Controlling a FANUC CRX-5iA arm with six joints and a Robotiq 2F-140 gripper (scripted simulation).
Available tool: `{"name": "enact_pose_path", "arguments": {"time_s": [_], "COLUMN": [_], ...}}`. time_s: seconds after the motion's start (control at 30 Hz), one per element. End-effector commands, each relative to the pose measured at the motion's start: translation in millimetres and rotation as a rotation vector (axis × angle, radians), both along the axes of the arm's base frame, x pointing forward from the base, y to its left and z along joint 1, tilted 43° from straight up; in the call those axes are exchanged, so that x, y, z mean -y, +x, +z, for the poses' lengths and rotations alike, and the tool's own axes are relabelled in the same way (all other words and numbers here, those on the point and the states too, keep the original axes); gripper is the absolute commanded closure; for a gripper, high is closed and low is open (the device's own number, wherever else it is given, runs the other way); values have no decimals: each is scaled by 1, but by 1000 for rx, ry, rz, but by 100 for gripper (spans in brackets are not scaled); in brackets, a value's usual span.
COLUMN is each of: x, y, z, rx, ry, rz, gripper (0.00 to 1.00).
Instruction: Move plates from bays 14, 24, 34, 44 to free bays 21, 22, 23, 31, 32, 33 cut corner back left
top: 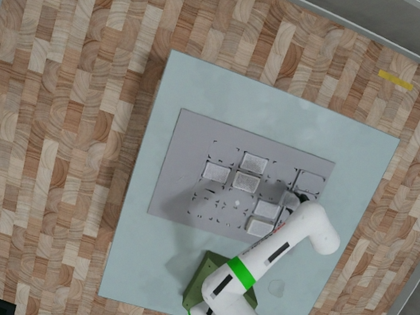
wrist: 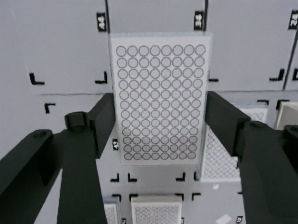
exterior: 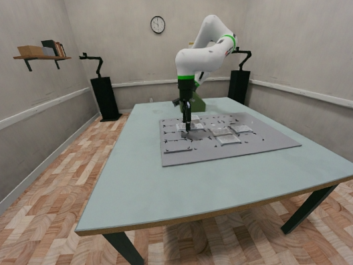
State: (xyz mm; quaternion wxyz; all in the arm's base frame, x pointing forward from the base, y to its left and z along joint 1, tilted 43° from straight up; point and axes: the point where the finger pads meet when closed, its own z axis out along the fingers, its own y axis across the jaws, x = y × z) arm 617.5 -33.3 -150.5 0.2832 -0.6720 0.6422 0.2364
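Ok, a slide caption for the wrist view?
Black pincer shut on white sealed 96-well plate, carried above grey deck near labels 44 and 34.

From above, my own forearm covers my tool and most of the sealed plate it clamps. In the wrist view, two plates at the bottom are cut off by the frame's edge, and another plate sits partly behind my right finger. In the exterior view the bay labels are too small to read.

White circle-patterned plate, black gripper, grey deck.
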Motion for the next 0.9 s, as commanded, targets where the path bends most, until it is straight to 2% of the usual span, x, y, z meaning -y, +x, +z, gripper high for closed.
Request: {"name": "enact_pose_path", "arguments": {"time_s": [0.0,0.87], "x": [-5,-47], "y": [0,-4], "z": [6,46], "rx": [2,2], "ry": [-1,-1], "rz": [-1,-1], "gripper": [90,90]}}
